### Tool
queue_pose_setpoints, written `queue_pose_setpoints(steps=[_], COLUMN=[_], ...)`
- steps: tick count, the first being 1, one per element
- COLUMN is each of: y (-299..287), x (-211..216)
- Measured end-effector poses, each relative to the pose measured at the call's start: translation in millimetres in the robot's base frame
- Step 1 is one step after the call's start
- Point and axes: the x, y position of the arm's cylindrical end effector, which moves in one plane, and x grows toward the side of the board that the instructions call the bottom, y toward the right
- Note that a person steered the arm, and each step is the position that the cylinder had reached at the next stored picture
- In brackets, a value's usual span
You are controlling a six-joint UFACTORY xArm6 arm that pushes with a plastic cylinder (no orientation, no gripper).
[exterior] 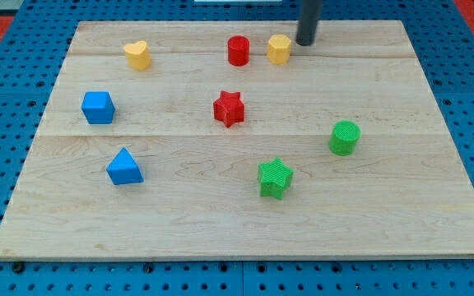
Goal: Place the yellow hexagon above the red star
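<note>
The yellow hexagon (279,48) lies near the view's top, just right of the red cylinder (238,51). The red star (229,108) lies below them, near the board's middle, slightly left of the hexagon. My tip (305,42) stands just to the right of the yellow hexagon, close to it or touching; I cannot tell which. The dark rod runs up out of the view's top.
A yellow heart (138,55) lies at top left. A blue cube (98,107) and a blue triangle (124,167) lie at the left. A green star (275,178) and a green cylinder (345,137) lie at the lower right. The wooden board (434,205) sits on blue pegboard.
</note>
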Motion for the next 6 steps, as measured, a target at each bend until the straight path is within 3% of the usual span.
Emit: queue_pose_setpoints(steps=[1,2,3,4,5,6], y=[-66.5,-39.9,33.7,19.1,-56.3,-28.4], x=[29.8,50.2,62.2,75.2,70.9,81.4])
